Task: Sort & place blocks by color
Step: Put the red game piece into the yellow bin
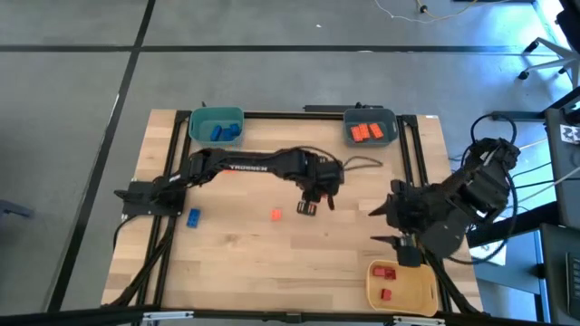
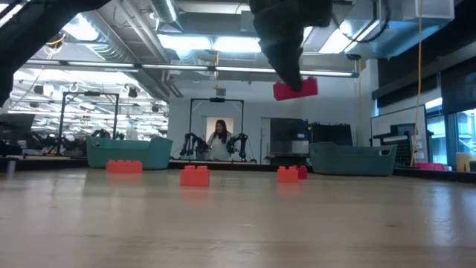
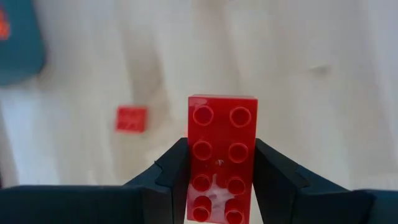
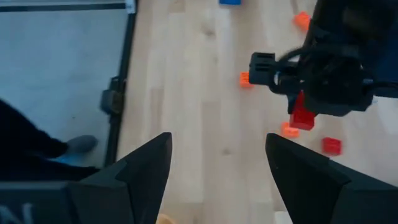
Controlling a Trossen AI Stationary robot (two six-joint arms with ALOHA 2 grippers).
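Carrying a red block (image 3: 222, 158) above the worktop (image 1: 272, 263), left gripper (image 1: 317, 192) mid-table.
Left jaws clamp the block's long sides, studs showing, so it hangs clear for transfer, probably toward the yellow bin (image 1: 419, 290) at 5 o'clock, where red blocks lie. Right gripper (image 4: 217, 174) is moving at 4 o'clock, jaws wide apart and empty.
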